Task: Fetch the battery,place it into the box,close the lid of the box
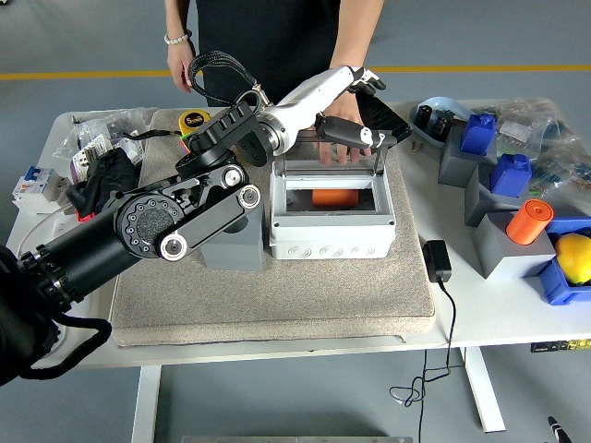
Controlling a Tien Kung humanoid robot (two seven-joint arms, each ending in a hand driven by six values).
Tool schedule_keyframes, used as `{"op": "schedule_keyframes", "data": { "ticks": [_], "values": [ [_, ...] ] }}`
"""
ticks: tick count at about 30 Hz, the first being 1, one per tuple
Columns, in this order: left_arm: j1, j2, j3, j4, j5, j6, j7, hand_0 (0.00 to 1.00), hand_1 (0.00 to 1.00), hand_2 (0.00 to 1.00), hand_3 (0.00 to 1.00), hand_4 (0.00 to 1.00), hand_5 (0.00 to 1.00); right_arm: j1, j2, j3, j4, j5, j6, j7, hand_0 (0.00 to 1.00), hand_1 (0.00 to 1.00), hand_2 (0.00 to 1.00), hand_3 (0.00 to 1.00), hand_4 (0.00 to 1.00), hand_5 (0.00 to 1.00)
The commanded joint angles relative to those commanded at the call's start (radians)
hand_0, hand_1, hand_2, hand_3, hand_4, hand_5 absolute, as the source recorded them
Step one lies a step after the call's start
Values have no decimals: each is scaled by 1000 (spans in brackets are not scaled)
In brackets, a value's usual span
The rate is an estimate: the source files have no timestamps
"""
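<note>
nearest me lies the beige mat [277,305], and on it sits the grey box [332,226] with its front wall facing me. inside, the orange battery [336,197] lies flat on the floor of the box, so fetching and placing look done and only the lid is left, as i judge it.

my left arm crosses from the lower left over the mat and over the box's left side. my left hand [355,115] hovers above the far edge of the box, fingers loosely spread and holding nothing. the clear lid [332,157] stands up at the back, hinged on the far side.

to close it well, i think i should bring my fingertips behind the top edge of the lid and push it toward me and down, following its arc, not pressing straight down on the hinge.

just beyond, a person's hand [340,125] rests at the lid's far side, very close to mine, so i should move slowly there. my right arm is out of sight.
</note>
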Motion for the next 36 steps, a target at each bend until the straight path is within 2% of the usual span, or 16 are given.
{"op": "schedule_keyframes", "data": {
  "ticks": [5,6,8,11,12,17,18,29,32,36],
  "values": [
    [-1,2,8,4,13,-34,43,820,819,778,760,998,489,0,0,1,0,0,0,0,725,662,648,581,982,588],
    [-1,2,9,3,18,-47,57,753,764,728,723,998,484,0,0,1,0,1,0,0,725,662,647,580,982,588],
    [0,3,8,-3,26,-66,77,753,764,728,723,998,484,0,0,3,0,-1,-1,1,725,662,647,580,982,588],
    [5,8,5,-26,30,-99,114,753,764,728,723,998,484,-1,0,2,0,0,-1,1,725,662,647,580,982,588],
    [6,9,5,-32,32,-107,123,659,697,673,660,998,490,-2,0,2,0,0,-1,0,727,661,649,581,983,588],
    [20,15,-5,-77,42,-158,176,659,697,673,660,998,490,-3,0,5,0,-2,-2,1,727,661,649,581,983,588],
    [23,17,-7,-93,41,-164,182,485,634,623,623,998,501,-3,0,5,0,-1,-2,1,725,661,648,581,983,588],
    [66,45,-27,-272,11,-204,235,445,600,595,619,998,520,-6,1,6,0,-1,-1,1,725,662,648,580,983,588],
    [82,53,-18,-300,4,-211,242,427,597,594,614,998,521,-6,1,6,0,-2,-1,0,725,661,648,580,983,588],
    [94,56,-4,-307,0,-214,246,417,590,590,609,998,518,-6,1,6,0,-3,0,-1,725,661,649,579,983,588]
  ]
}}
